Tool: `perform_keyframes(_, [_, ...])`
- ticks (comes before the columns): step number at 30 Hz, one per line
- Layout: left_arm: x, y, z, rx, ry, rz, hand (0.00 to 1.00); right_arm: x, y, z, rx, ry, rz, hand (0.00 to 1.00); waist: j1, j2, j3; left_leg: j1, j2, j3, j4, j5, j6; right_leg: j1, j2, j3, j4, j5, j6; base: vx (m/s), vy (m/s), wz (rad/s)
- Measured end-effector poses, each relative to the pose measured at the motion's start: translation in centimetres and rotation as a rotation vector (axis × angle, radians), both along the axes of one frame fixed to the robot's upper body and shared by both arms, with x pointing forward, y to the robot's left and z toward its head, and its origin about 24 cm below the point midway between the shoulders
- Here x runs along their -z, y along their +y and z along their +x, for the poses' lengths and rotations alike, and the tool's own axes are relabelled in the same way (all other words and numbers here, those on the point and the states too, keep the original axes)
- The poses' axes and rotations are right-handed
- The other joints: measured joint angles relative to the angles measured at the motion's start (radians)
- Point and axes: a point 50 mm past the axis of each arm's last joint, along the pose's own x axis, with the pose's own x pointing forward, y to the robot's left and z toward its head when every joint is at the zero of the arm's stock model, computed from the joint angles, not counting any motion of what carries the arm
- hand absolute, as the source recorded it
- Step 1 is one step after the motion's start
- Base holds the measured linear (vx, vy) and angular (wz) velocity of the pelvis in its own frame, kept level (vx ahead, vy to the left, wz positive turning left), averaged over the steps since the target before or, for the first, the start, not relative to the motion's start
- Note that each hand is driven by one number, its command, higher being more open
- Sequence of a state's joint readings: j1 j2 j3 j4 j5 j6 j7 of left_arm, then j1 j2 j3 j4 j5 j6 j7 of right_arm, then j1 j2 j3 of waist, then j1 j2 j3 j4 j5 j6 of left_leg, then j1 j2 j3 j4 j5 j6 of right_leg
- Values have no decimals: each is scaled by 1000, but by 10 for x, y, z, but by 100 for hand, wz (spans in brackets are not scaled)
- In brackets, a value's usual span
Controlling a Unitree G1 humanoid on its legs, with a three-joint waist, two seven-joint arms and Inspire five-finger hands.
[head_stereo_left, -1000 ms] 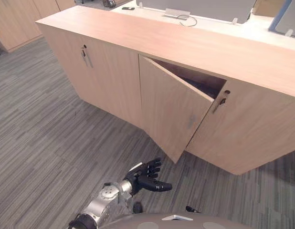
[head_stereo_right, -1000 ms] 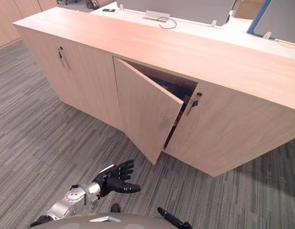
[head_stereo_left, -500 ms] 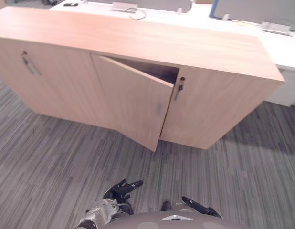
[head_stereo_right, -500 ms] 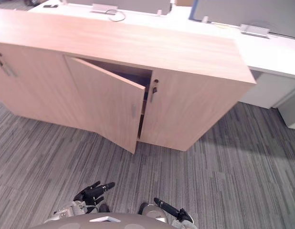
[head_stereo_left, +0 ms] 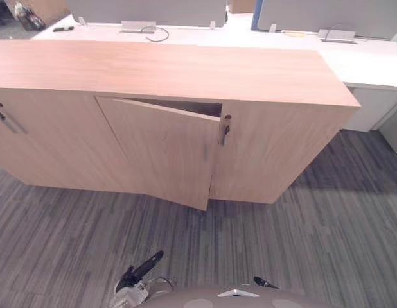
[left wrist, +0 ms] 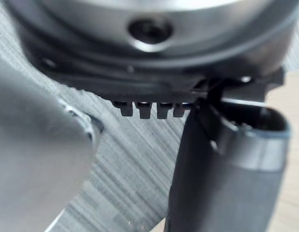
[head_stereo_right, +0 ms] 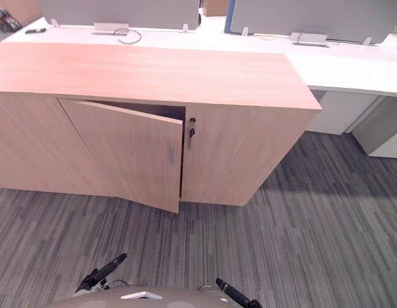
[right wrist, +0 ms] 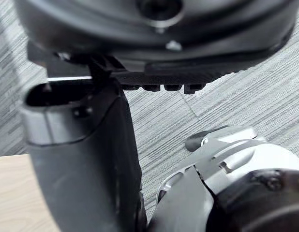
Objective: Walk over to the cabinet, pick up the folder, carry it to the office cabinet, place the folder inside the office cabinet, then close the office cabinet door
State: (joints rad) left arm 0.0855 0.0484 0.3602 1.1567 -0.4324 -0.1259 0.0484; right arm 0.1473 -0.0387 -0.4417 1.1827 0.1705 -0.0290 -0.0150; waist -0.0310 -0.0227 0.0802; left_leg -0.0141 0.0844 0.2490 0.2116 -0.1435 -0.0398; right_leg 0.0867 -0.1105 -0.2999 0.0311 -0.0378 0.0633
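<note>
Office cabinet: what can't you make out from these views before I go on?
Cabinet interior: hidden behind the half-open door in both eye views; only a dark strip shows, so the folder inside cannot be confirmed.
Right hand: cut off by the right eye view's bottom edge.
Small items on the white desk behind: too small to identify.

Grey striped carpet (head_stereo_right: 314, 224) covers the floor. Along the far side runs a long white table (head_stereo_right: 352, 61), backed by upright grey partition screens (head_stereo_right: 301, 13). A looped cable (head_stereo_right: 124, 40) and a small grey box (head_stereo_right: 110, 28) lie on it.
</note>
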Motion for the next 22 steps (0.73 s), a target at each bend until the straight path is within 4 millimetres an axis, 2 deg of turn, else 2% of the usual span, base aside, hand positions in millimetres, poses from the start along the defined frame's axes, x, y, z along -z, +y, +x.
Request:
perform_keyframes(1, [1, 1, -6, -8, 15, 3, 100, 0, 2, 1, -1, -2, 3, 100, -2, -19, -12, 29, -21, 10, -53, 20, 9, 0, -11, 5, -6, 3, 4, 111, 103, -22])
perform_keyframes(4, [2, -1, -9, 20, 20, -5, 100, 0, 1, 2, 6, -10, 2, 100, -2, -12, -28, 62, -51, 26, -130, 42, 21, -2, -26, 15, -20, 7, 11, 97, 90, -10])
perform_keyframes(12, [2, -9, -7, 142, -47, -105, 100, -1, 0, 6, -39, -25, 7, 100, -3, -5, -43, 116, -65, 62, -222, 66, 23, 0, -26, 41, -35, 12, 17, 45, 32, -14])
perform_keyframes(22, [2, -11, -9, 188, -33, -106, 100, 0, 2, 6, -58, -21, 18, 100, -4, -13, -53, 162, -86, 110, -276, 85, 32, 6, -30, 87, -68, 43, 25, -43, 0, -14])
